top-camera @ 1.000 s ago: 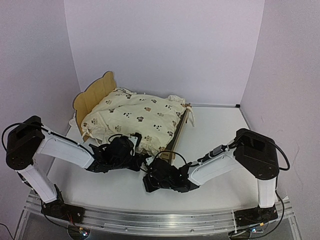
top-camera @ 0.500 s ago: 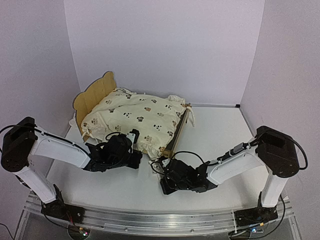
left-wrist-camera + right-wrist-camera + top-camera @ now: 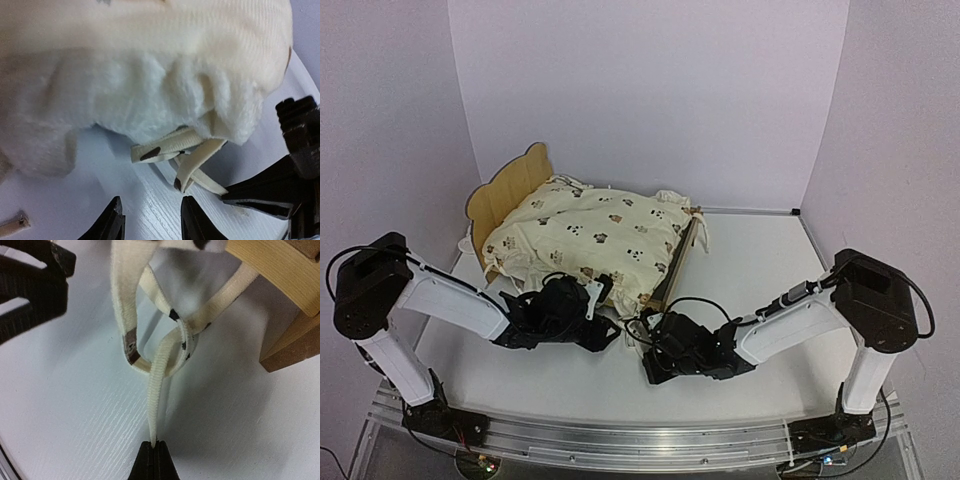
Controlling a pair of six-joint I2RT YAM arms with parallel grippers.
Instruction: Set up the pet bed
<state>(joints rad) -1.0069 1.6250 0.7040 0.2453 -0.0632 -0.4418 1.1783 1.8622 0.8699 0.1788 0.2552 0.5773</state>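
From above, we see the light plywood pet bed with bear-ear headboard point(image 3: 505, 192) at ten o'clock on the white wood-grain table point(image 3: 750, 260), with lilac walls point(image 3: 650, 90) behind. In the left wrist view, our left gripper point(image 3: 152, 205) has its jaws apart over bare tabletop. In the right wrist view, our right gripper point(image 3: 154, 446) at six o'clock pinches a cream cotton tie strap point(image 3: 156, 385).

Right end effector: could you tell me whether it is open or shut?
Shut: the right end effector pinches the cream tie, no gap showing.
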